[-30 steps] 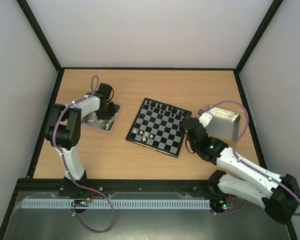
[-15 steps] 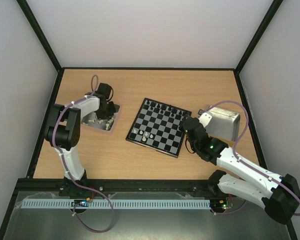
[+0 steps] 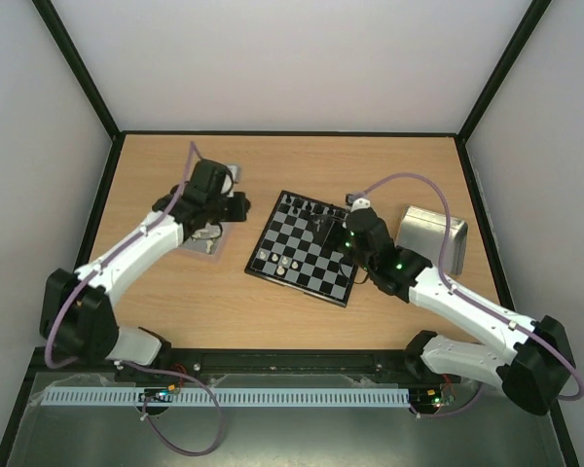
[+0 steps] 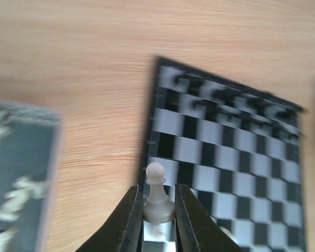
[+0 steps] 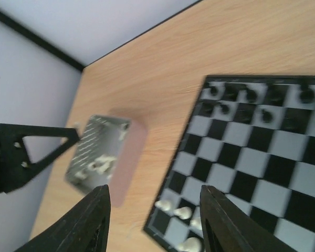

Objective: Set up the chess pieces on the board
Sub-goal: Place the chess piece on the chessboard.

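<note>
Left pincer boardward, cream-white pawn

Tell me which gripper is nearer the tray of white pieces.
Left. The left gripper, fingers shut on a white pawn, hangs close by the tray on its board side. The right gripper is over the board, farther off.

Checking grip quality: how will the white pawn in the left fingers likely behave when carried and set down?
Probably stiff and very light: the white pawn sits upright, pinched only at its base by the fingers. Its smooth rounded form could slip or twist. Tall and narrow, it may tip when set on the board.
</note>
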Robot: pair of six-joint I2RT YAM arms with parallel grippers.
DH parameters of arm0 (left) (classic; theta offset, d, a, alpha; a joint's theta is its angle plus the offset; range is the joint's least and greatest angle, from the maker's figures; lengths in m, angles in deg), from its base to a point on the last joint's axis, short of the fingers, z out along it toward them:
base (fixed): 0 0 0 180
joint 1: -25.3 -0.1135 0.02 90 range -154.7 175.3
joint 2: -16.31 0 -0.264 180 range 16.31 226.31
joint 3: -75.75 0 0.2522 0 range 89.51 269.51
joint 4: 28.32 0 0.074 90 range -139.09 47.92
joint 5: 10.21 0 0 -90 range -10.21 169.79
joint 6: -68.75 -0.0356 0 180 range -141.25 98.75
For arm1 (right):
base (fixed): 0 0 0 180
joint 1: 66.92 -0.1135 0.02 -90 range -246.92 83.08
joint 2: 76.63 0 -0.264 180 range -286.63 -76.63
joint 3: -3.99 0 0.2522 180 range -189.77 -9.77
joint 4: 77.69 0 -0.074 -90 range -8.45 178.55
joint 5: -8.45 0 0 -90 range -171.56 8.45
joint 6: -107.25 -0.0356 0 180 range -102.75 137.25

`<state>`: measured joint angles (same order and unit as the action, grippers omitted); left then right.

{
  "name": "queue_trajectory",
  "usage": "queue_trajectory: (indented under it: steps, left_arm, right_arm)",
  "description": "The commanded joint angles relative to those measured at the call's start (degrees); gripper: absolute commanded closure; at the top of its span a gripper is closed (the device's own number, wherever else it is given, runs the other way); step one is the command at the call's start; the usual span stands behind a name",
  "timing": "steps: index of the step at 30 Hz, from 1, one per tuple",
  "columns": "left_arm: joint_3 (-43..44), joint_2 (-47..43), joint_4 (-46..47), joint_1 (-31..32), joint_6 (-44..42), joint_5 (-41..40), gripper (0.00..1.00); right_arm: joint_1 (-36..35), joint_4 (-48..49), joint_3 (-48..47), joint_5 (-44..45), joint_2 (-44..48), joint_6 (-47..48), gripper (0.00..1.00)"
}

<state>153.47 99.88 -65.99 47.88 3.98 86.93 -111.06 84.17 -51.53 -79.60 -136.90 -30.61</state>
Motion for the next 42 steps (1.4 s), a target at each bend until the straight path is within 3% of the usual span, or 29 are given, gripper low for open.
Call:
queue_trajectory:
  steps: [1,11,22,31,39,41,42]
  left_arm:
    - [-3.62,-7.12,6.78,8.14,-9.01,5.2,0.88]
    - [-10.04,-20.3,16.75,13.37,-22.8,20.22,0.89]
    - [-17.1,-28.74,25.12,15.38,-39.13,25.13,0.91]
    - [-16.02,-27.97,22.55,15.38,-45.28,27.29,0.91]
    - [-16.15,-27.79,21.8,15.38,-45.97,27.9,0.89]
    - [-16.19,-27.84,22.2,15.4,-44.8,27.0,0.81]
    - [-16.26,-27.89,22.56,15.39,-43.52,26.09,0.72]
  right_arm:
    - [0.24,2.2,-5.65,-14.54,-1.75,1.22,0.52]
    - [0.73,3.46,-8.79,-25.46,1.67,-0.65,0.47]
    - [0.72,5.95,-10.54,-36.22,0.03,-0.35,0.51]
    - [0.73,7.29,-10.4,-41.76,-2.21,-0.03,0.76]
    - [0.72,7.4,-9.92,-40.89,-3.04,0.04,0.98]
    - [0.77,6.98,-9.89,-39.99,-3.18,0.24,0.98]
    - [0.73,6.44,-9.92,-39.14,-3.19,0.52,0.98]
